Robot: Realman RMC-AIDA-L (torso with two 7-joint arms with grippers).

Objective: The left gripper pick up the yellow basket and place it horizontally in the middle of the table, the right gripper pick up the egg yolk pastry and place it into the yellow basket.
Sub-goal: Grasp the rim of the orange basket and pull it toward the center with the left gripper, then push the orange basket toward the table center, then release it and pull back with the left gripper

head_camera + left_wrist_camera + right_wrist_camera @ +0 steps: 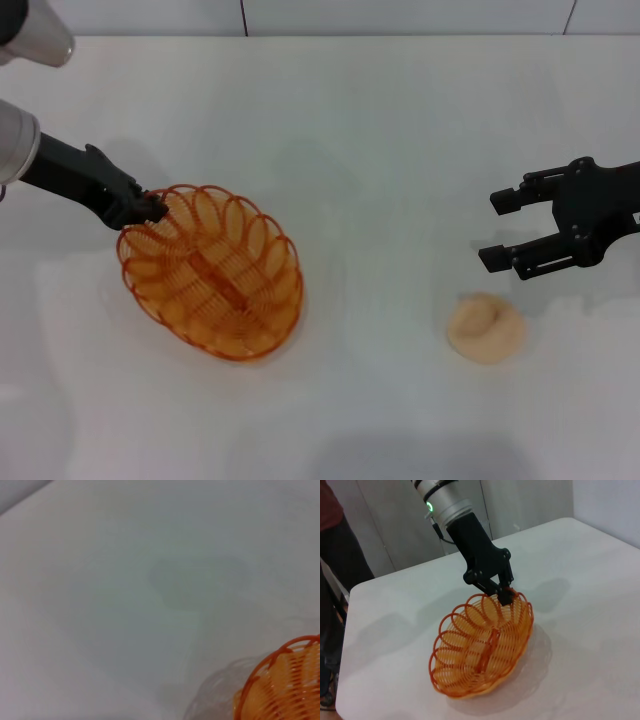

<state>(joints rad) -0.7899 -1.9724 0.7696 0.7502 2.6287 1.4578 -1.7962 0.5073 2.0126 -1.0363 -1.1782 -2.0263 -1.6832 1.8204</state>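
Note:
The yellow basket (212, 272) is an orange-amber wire oval left of the table's middle, tilted up at its far left rim. My left gripper (155, 208) is shut on that rim and holds that end raised; the right wrist view shows the same grip (506, 594) on the basket (482, 647). A corner of the basket shows in the left wrist view (282, 685). The egg yolk pastry (485, 327) lies on the white table (380, 150) at the right. My right gripper (503, 229) hovers open just beyond the pastry, a little to its right, apart from it.
The table's far edge (320, 36) runs along the top of the head view, with a wall behind. In the right wrist view a person in dark clothes (340, 560) stands beyond the table's far corner.

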